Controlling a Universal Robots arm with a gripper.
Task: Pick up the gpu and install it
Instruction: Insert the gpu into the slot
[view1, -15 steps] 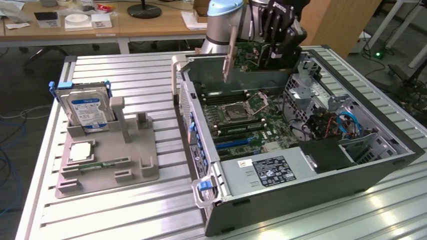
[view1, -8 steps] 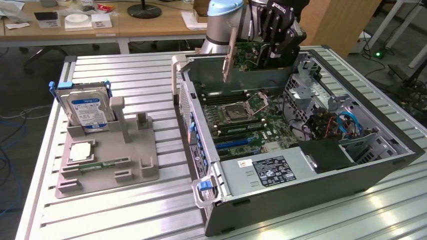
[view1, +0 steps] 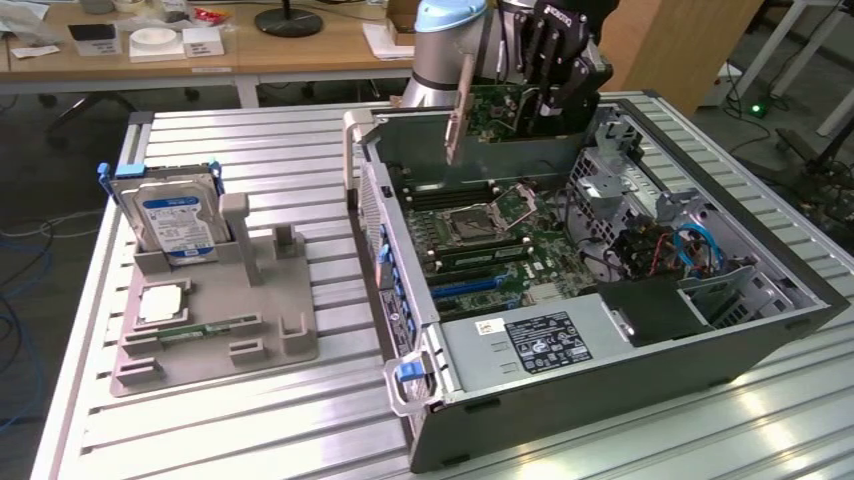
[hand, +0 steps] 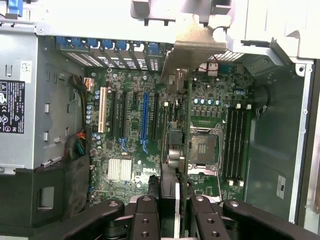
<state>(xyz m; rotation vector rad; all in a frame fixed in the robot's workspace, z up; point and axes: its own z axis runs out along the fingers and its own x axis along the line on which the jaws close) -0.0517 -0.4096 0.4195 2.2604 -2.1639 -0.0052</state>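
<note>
My gripper (view1: 545, 100) hangs over the far end of the open computer case (view1: 441, 400) and is shut on the gpu (view1: 497, 108). The gpu is a thin card held on edge, with its silvery metal bracket (view1: 458, 110) pointing down toward the exterior view's left. In the wrist view the gpu (hand: 183, 145) runs edge-on away from my gripper (hand: 177, 202), and its bracket (hand: 192, 47) is at the far end. It hovers above the motherboard (hand: 130, 145), apart from it, between the blue slot (hand: 145, 120) and the processor socket (hand: 202, 145).
A grey fixture (view1: 267, 330) on the table at the exterior view's left holds a silver hard drive with a blue label (view1: 174, 222), a processor (view1: 160, 304) and a memory stick (view1: 207, 327). Inside the case are the power supply (view1: 534, 342) and cables (view1: 687, 250).
</note>
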